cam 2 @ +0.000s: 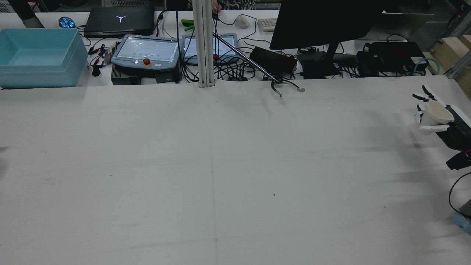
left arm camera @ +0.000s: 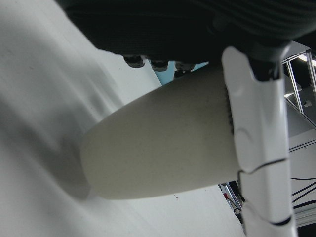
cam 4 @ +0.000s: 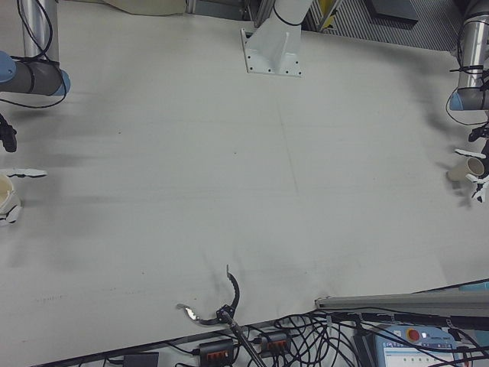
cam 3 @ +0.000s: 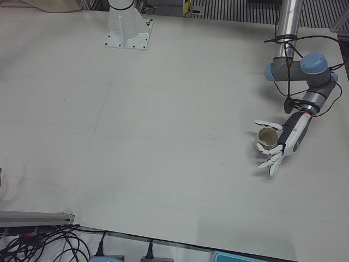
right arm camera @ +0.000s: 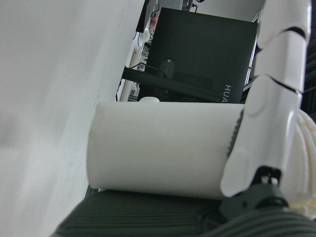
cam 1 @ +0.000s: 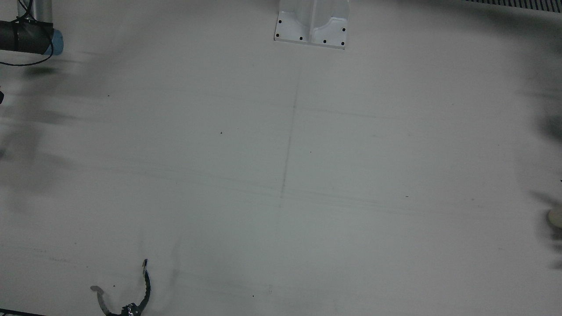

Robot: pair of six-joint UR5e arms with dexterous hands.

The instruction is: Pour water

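Both cups are already in hand, so I judge the step to be carrying them together for the pour; done well, this means keeping each cup upright during the move over the white table (cam 2: 220, 165), meeting near the middle, then setting the pouring lip just above and inside the other rim before tipping slowly; which cup holds water cannot be told. The left hand (cam 3: 283, 143) grips the beige tapered paper cup (cam 3: 266, 137) against its palm, thumb on one side and fingers on the other, mouth upward, at the table's far left side; whether its base touches the table is unclear. The right hand (cam 2: 447, 127) holds the white cylindrical cup (cam 2: 436, 114) the same way at the opposite edge, so the two cups are well apart.
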